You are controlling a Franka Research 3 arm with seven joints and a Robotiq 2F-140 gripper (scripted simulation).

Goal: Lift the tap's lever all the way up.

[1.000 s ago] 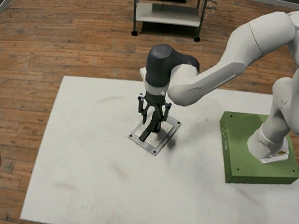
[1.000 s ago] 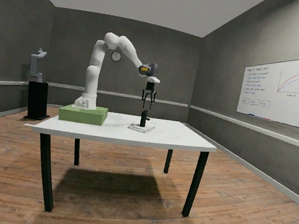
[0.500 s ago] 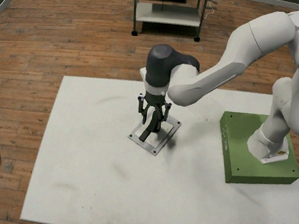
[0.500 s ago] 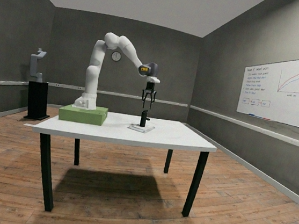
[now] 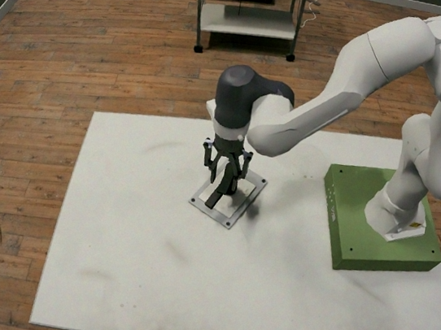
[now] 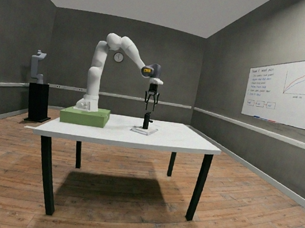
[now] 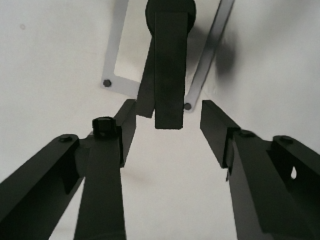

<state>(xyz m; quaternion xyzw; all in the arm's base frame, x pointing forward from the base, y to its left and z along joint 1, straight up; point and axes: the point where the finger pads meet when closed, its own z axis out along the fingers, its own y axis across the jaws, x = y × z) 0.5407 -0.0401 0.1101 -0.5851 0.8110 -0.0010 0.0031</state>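
Tap: black tap [image 6: 146, 120] stands on its grey base plate [image 5: 249, 203], mid-table.
Lever: lever [image 7: 170, 70] looks unlifted.
Gripper: gripper [image 6: 151, 104] hovers above it, fingers partly apart, holding nothing.
Left: descend, catch lever, lift fully.

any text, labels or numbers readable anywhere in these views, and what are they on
Nothing reads clearly enough to quote.
Whiteboard: handwritten lines, boxes and a graph label, all too small and blurred.
Wall clock: no legible numerals.
Yellow label on the arm's wrist: dark mark, unreadable.
Yellow sticker at the arm's foot: unreadable.
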